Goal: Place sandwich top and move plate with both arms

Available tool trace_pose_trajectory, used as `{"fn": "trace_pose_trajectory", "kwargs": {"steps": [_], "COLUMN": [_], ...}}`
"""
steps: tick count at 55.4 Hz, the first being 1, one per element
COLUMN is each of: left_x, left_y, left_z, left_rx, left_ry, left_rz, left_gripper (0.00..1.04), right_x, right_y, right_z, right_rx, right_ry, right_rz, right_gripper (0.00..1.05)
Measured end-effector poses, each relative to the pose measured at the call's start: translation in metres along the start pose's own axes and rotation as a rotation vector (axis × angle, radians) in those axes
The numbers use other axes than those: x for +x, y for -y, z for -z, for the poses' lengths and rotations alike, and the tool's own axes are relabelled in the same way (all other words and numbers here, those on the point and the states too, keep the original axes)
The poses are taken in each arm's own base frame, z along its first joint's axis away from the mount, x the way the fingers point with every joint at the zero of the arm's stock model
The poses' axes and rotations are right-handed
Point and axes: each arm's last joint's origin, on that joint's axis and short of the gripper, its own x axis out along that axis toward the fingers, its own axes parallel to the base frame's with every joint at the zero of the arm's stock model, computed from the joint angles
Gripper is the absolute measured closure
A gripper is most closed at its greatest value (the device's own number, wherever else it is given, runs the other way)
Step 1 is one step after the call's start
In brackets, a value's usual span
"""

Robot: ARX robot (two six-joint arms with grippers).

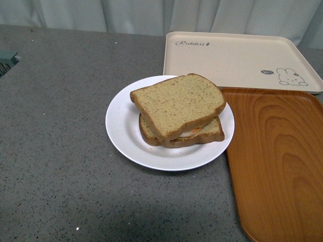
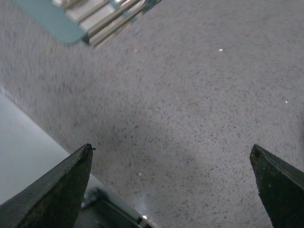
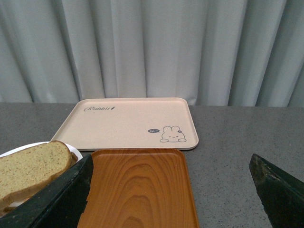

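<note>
Far left edge of the gray speckled tabletop (image 1: 60, 166): a teal slatted thing (image 1: 7, 60), only partly in frame. The left wrist view shows the left claw (image 2: 171, 185) released, its black fingers (image 2: 57, 190) spread wide with nothing between them, above bare tabletop, with the teal thing at the edge of the picture. The front view shows neither arm. Mid-table sits the white plate (image 1: 126, 138), and on it the sandwich top (image 1: 176, 103) lies skewed on the lower slice (image 1: 204, 137), corners not lined up, with a bit of pale and orange filling showing at the gap. The top slice's face is plain and speckled, with a darker crust. The plate's right rim meets the edge of the wood-grain tray (image 1: 277, 161); I can't tell whether it overlaps. The cream rabbit tray (image 1: 237, 60) lies behind, just beside the plate's far rim and touching the wood tray's far edge. A pale curtain (image 1: 151, 15) hangs behind. In the right wrist view the right claw (image 3: 168, 190) is released, fingers (image 3: 280, 190) wide apart, holding nothing, facing both trays with the bread at one side.
</note>
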Motion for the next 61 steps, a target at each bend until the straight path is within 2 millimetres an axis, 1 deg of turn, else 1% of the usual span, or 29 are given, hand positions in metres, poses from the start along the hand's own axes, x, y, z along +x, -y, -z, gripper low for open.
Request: {"fn": "trace_pose_trajectory", "kwargs": {"steps": [1,2,6,10,13,17,24,29,31,36,40,52,61], "left_x": [0.003,0.004,0.016,0.025,0.031,0.043,0.058,0.070,0.074,0.086,0.090,0.098,0.099], "left_y": [0.001,0.002,0.009,0.016,0.021,0.033,0.052,0.065,0.068,0.078,0.084,0.104,0.132], "left_z": [0.000,0.000,-0.002,-0.003,-0.002,0.000,-0.001,0.000,0.002,0.015,0.019,0.023,0.030], "left_rx": [-0.053,-0.063,-0.191,-0.247,-0.272,-0.304,-0.356,-0.370,-0.375,-0.377,-0.390,-0.429,-0.455], "left_ry": [-0.009,-0.012,-0.027,-0.040,-0.050,-0.074,-0.075,-0.060,-0.061,-0.101,-0.115,-0.136,-0.171], "left_rz": [-0.005,-0.005,0.018,0.041,0.054,0.099,0.161,0.166,0.158,0.144,0.156,0.195,0.242], "left_gripper": [0.06,0.06,0.06,0.06,0.06,0.06,0.06,0.06,0.06,0.06,0.06,0.06,0.06], "right_x": [0.000,0.000,0.000,0.000,0.000,0.000,0.000,0.000,0.000,0.000,0.000,0.000,0.000], "right_y": [0.000,0.000,0.000,0.000,0.000,0.000,0.000,0.000,0.000,0.000,0.000,0.000,0.000], "right_z": [0.000,0.000,0.000,0.000,0.000,0.000,0.000,0.000,0.000,0.000,0.000,0.000,0.000], "right_rx": [0.000,0.000,0.000,0.000,0.000,0.000,0.000,0.000,0.000,0.000,0.000,0.000,0.000], "right_ry": [0.000,0.000,0.000,0.000,0.000,0.000,0.000,0.000,0.000,0.000,0.000,0.000,0.000], "right_rz": [0.002,0.002,0.000,0.001,0.001,0.001,0.001,0.001,0.001,0.001,0.001,0.001,0.001], "right_gripper": [0.10,0.10,0.09,0.09,0.09,0.09,0.09,0.09,0.09,0.09,0.09,0.09,0.09]}}
